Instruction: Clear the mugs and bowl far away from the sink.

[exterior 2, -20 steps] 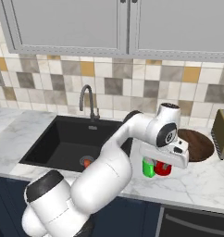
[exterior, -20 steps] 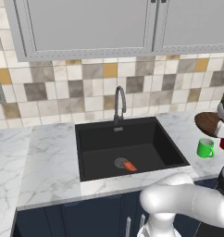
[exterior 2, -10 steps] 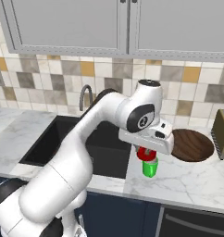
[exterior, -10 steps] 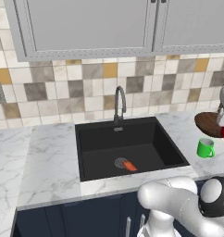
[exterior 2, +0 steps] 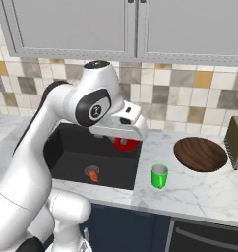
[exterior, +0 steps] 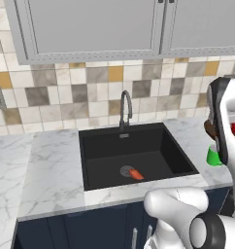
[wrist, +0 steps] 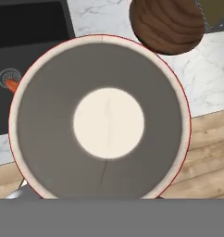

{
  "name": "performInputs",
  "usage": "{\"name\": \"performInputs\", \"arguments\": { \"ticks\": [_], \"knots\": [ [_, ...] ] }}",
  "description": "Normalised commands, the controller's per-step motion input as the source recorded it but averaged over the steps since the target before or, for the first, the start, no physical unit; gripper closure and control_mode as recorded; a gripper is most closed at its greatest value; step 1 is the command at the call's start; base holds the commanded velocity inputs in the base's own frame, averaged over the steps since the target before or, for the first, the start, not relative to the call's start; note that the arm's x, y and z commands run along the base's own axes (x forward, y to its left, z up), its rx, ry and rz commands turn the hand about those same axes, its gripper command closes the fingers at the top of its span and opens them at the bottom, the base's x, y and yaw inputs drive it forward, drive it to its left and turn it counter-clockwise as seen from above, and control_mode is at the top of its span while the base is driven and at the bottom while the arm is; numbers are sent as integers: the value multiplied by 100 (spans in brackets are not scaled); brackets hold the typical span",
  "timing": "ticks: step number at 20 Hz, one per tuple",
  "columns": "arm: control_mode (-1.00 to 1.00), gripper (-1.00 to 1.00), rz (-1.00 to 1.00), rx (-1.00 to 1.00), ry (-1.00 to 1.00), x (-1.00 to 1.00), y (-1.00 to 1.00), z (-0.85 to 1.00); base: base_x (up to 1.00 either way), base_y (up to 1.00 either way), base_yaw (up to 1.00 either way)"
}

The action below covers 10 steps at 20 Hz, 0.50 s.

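the red mug (wrist: 100,115) sits right under the hand camera, seen from the top. its round mouth is wide in the picture, and inside it is pale and has nothing in it. in the right base view the red mug hangs just under the gripper (exterior 2: 125,142), up in the air over the right edge of the sink (exterior 2: 67,162). the fingers look pinched on the red mug, though the fingers are hidden by the hand and the mug, so this is a best guess from how the mug hangs there.

so the step in hand looks like carrying the red mug away. it is off the counter (exterior 2: 199,189) but not yet put down. the next move calls for swinging it to a spot on the counter well away from the sink, then lowering it gently so it stands up, then letting go.

a bit farther out, the green mug (exterior 2: 159,176) stands upright on the counter just right of the sink, near the front edge. it looks to have nothing in it. it has not been moved away yet.

farther right and back, the brown bowl (exterior 2: 199,154) lies flat on the counter, with nothing in it. the toaster (exterior 2: 236,142) is just beside it at the right edge.

to the left, the black sink holds one small orange thing (exterior 2: 94,174) by the drain. the tap (exterior: 124,109) stands at the far side.
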Motion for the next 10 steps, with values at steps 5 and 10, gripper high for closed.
{"name": "performInputs", "arguments": {
  "ticks": [5, 10],
  "knots": [
    [-100, 100, 5, -6, 0, -8, 45, 49, 0, 0, 0],
    [-100, 100, 5, 0, -1, -29, 24, 37, 0, 0, 0]
  ]
}}
